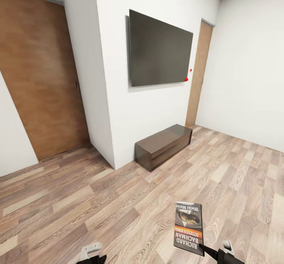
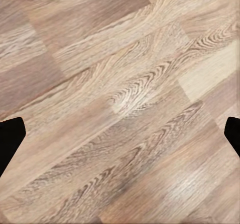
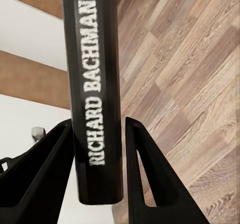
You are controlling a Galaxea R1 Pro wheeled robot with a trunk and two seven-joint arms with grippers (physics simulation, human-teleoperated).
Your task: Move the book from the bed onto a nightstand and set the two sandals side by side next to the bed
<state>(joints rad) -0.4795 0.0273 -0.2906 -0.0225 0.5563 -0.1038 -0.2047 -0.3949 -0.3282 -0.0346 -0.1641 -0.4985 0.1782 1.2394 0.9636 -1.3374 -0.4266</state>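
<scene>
— Where's the book (image 1: 189,227)?

— Lower right of the frame, pinched by the right gripper (image 3: 99,176), carried over bare floor (image 1: 98,201).

— And the left gripper (image 2: 120,134)?

— Spread wide, holding nothing.

— What's next?

— Finding a nightstand, I'd judge. The low cabinet (image 1: 163,145) at centre isn't one; plenty of open floor to turn.

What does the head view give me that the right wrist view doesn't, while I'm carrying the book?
Head view alone: the wall-mounted black screen, the long low dark cabinet under it, and the book's front cover.
Right wrist view alone: the book's spine lettered RICHARD BACHMAN, clamped between the two black fingers of the right gripper.
Both: the book held by the right gripper, the wood-plank floor and white walls.
</scene>
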